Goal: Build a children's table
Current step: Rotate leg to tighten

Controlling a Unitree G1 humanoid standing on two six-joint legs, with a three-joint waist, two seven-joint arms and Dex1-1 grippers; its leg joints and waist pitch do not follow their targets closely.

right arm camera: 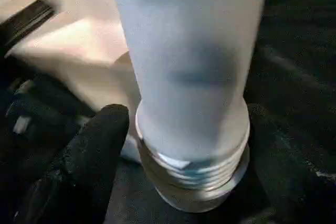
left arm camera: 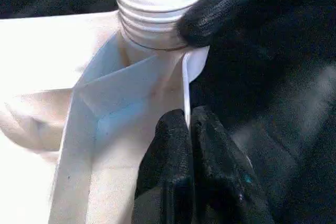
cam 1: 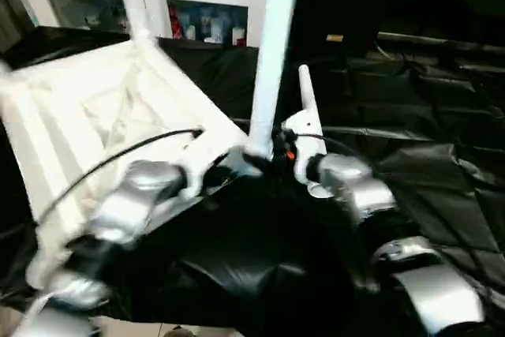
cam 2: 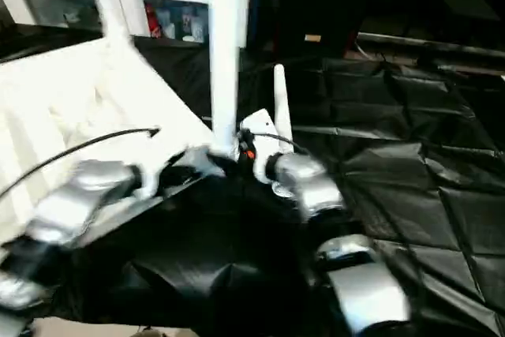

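Left end effector [left arm camera: 190,129]: fingers pressed together, pinching the thin rim of the white tabletop [cam 1: 87,116] at its corner.
Right end effector [right arm camera: 184,156]: fingers spread wide on either side of the leg's [cam 1: 272,53] threaded base; whether they touch it, I can't tell.
Leg: upright in the corner socket beside the pinched rim.
Tabletop: upside down, tilted, on the black-draped desk [cam 1: 442,163].
Cabinet [cam 1: 197,5]: behind, small objects blurred behind the glass.

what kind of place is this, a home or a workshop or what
Probably an indoor lab or demo room, not a lived-in home. The work table is draped in black quilted cloth, a white glass-door cabinet with small items stands behind it, and a white children's table is being put together there.
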